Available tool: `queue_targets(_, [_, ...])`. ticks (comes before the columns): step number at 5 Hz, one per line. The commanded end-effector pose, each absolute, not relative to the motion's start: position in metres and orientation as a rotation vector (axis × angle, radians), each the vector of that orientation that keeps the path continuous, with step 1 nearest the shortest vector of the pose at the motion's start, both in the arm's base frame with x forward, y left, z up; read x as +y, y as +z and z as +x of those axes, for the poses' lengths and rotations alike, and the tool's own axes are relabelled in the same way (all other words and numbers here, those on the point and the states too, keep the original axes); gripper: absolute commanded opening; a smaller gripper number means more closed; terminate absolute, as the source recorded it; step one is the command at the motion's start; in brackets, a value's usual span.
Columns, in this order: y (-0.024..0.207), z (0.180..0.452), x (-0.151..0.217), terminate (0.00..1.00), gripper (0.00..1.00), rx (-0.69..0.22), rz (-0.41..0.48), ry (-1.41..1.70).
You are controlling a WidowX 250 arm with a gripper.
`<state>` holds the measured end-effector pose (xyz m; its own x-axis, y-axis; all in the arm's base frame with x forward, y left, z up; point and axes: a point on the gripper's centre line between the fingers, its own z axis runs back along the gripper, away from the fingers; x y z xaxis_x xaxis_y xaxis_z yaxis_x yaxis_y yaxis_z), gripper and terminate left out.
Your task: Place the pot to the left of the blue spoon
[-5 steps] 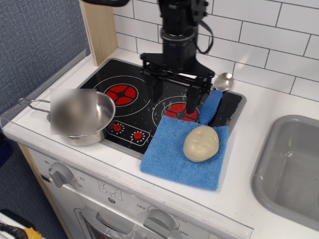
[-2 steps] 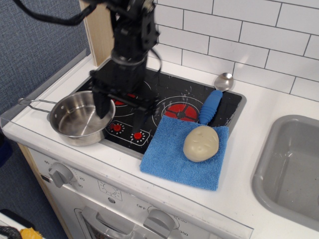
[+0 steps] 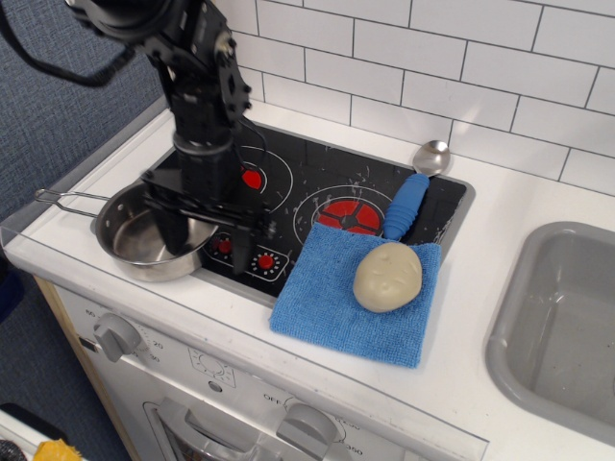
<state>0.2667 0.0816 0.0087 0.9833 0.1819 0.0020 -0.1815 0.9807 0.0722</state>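
The pot [image 3: 144,245], a small shiny steel saucepan with a wire-loop handle [image 3: 65,198] pointing left, sits on the front left corner of the stove. My gripper [image 3: 209,233] is open and hangs over the pot's right rim, one finger inside the pot and the other outside over the hob. The blue spoon [image 3: 411,195] lies on the right side of the hob, blue handle toward the front, silver bowl [image 3: 430,157] toward the tiled wall.
A blue square cloth [image 3: 336,307] lies at the hob's front right with a beige dough-like lump [image 3: 387,277] on it. A grey sink basin [image 3: 567,327] is at the right. The black hob [image 3: 307,187] has red burner rings. A wooden panel stands at the back left.
My arm has swung left from above the right burner to the pot and come down, with the open fingers now straddling the pot's right rim. The pot and spoon have not moved.
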Motion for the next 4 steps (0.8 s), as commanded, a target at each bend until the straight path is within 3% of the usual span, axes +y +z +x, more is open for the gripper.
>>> queue_targets(1, [0.020,0.272,0.076,0.00,0.00,-0.072,0.073,0.129])
queue_targets(3, [0.035,0.268,0.074,0.00,0.00,-0.112,0.105,0.118])
queue_targets(4, [0.069,0.288,0.059,0.00,0.00,-0.233,0.019,0.050])
